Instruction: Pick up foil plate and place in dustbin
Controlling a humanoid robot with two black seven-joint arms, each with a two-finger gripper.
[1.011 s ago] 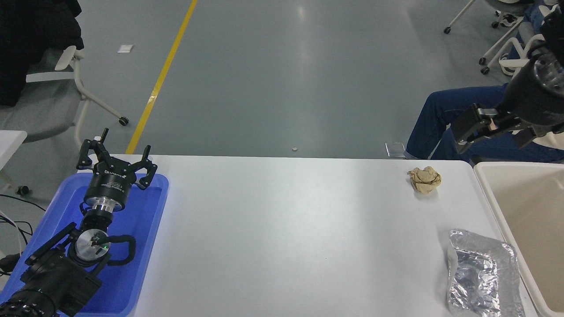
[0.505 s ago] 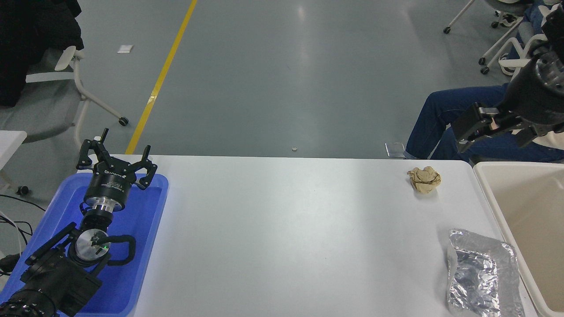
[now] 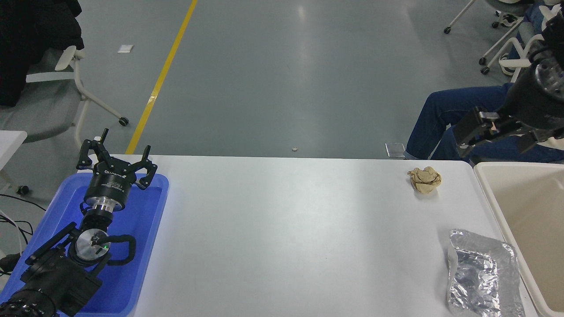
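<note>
Foil plate (image 3: 482, 273) is seen beside the dustbin (image 3: 528, 211); right tool (image 3: 467, 136), spread, is raised beyond the dustbin; left tool (image 3: 115, 159) is spread.

The left arm (image 3: 53, 268) comes in from the lower left corner and points away from the camera, its silver wrist ring just behind the gripper body. The left gripper (image 3: 115, 159) is spread wide, its black fingers (image 3: 86, 154) splayed out to either side. The right arm (image 3: 535, 94) enters from the right edge, raised high and angled toward the left (its bulky dark wrist fills the upper right). The right gripper (image 3: 468, 132) points nearly straight down; its fingers stand apart.
</note>
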